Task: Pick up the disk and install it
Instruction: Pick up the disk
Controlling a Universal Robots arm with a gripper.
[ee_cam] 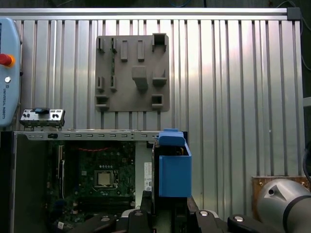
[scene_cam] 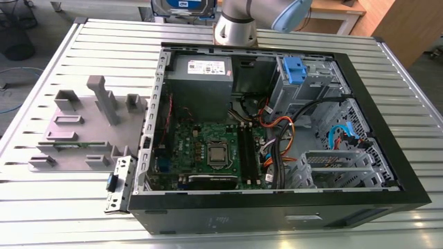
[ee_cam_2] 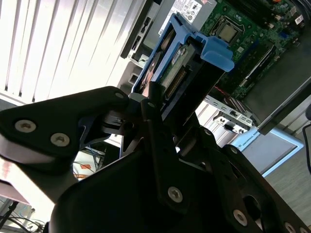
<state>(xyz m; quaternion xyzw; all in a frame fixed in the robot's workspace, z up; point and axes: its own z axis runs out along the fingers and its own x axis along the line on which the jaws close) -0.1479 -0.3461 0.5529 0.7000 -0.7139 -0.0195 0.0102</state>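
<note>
The disk (ee_cam_2: pixel 187 63), in its blue carrier, is hanging in the air by the power-supply side of the open computer case (scene_cam: pixel 277 210), over the ribbed counter (scene_cam: pixel 62 207); the pincer (ee_cam_2: pixel 140 101) is pinching it by one end; gripped so far from its middle, it is likely risking tilting or slipping, and the carrier could be catching on the case rim or the loose cables (scene_cam: pixel 277 124); I am counting one disk, one case, one grey fixture plate (scene_cam: pixel 76 129), one blue latch (scene_cam: pixel 293 70)
</note>
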